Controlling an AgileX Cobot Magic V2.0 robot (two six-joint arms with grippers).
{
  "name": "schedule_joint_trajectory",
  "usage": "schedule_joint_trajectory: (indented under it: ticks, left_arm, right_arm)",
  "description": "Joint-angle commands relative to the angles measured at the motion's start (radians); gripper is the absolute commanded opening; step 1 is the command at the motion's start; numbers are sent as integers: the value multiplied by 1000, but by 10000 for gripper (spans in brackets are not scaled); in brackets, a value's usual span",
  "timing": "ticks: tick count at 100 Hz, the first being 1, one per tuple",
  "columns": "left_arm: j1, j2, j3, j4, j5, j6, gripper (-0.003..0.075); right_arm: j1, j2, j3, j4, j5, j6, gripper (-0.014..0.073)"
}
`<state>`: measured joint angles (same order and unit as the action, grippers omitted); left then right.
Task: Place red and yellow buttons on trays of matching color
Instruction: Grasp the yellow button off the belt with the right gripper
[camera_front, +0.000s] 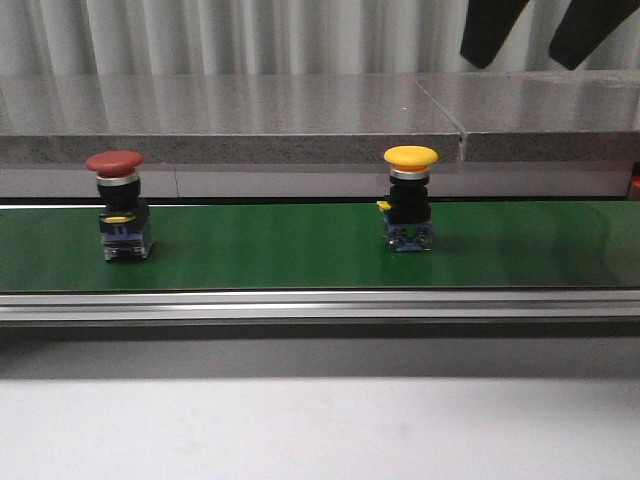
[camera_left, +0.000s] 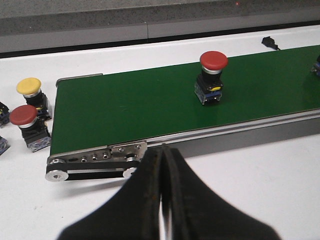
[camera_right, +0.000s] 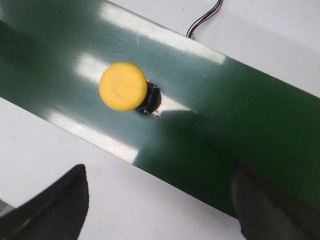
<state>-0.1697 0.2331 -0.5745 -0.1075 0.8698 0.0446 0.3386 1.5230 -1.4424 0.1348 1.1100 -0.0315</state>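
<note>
A red button stands upright on the green conveyor belt at the left, and the left wrist view shows the same red button. A yellow button stands upright on the belt right of centre. My right gripper hangs open high above and to the right of it. In the right wrist view the yellow button lies ahead of the wide-open right gripper, nothing between the fingers. My left gripper is shut on nothing, over the white table beside the belt's end. The trays are out of view.
Off the belt's end stand spare buttons, one yellow and one red. A grey stone ledge runs behind the belt. White table lies in front. A cable lies beyond the belt.
</note>
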Motion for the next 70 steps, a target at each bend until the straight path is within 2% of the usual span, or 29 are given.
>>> schedule_joint_trajectory:
  ticks: [1, 28, 70]
  left_arm:
    - [-5, 11, -26, -15, -69, 2, -20]
    - [-5, 11, -26, -15, -69, 2, -20]
    - [-5, 11, -26, -15, -69, 2, -20]
  right_arm:
    - [1, 18, -71, 20, 14, 19, 584]
    - [1, 136, -131, 35, 31, 52, 584]
    - [-1, 233, -133, 57, -12, 52, 565]
